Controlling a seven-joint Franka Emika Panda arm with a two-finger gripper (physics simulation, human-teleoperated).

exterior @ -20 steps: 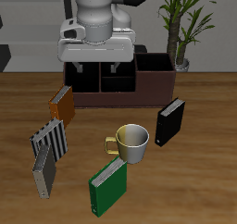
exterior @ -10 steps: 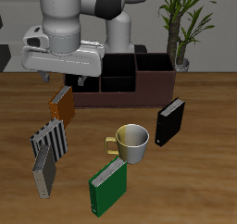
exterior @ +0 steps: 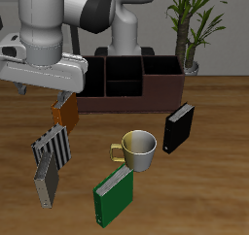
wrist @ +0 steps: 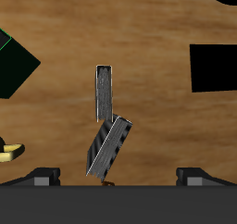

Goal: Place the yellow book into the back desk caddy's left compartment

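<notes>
We see the yellow book (exterior: 46,184) standing upright just beside the black-and-white striped book (exterior: 53,148), close to the back desk caddy (exterior: 126,86). Our gripper (exterior: 53,98) hangs above, empty; its fingers (wrist: 39,175) sit wide apart. We judge the book stiff, light, thin and tippy, its cover perhaps slick, so we would pinch its top edge (wrist: 105,72) across the thickness.
</notes>
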